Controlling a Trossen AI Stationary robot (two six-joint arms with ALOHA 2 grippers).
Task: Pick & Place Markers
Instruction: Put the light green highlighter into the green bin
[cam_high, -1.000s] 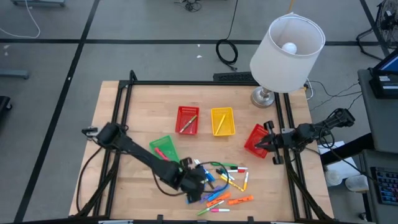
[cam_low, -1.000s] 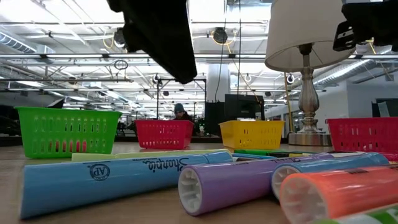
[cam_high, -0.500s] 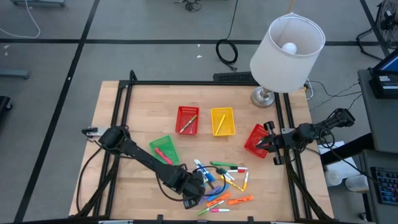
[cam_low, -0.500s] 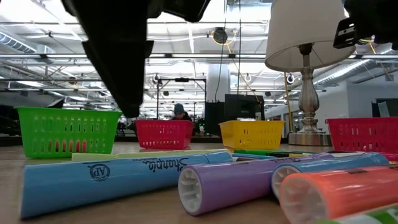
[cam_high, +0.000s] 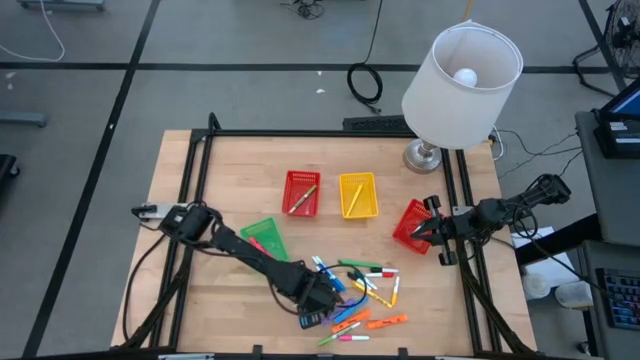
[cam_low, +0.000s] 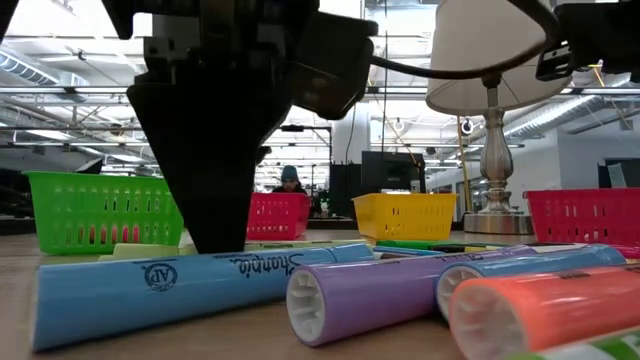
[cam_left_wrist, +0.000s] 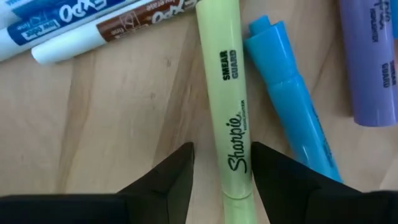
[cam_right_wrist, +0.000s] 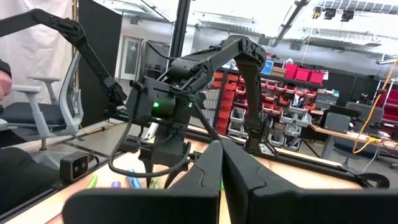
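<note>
**Left Tool Lowered Over the Yellow Highlighter**

As the left arm stays above the marker pile over the last second, its tool descends until its fingers straddle a single pen. One second ago the low view shows the dark tool hanging high; half a second ago it is lower and to one side; now it fills the centre of that view, its tip reaching table level behind the blue Sharpie highlighter.

**Tool state.** In the left wrist view the two fingers stand narrowly apart, one on each side of the yellow Sharpie highlighter. A gap shows on at least one side, so the pen is bracketed but not yet clamped. It lies flat on the table, touching or nearly touching a blue highlighter on one side, with white Expo markers just beyond its far end.

**Task items.** The remaining markers lie scattered near the front edge of the table. One marker is already in the red basket, one in the yellow basket, and one in the green basket.

**Right arm.** The right tool waits at the table's right edge, beside a second red basket, fingers together and empty. It has not moved.

**Meaning for the task.** The approach appears complete; closing the fingers is the likely next step. The neighbouring blue highlighter may be nudged during closure.
</note>
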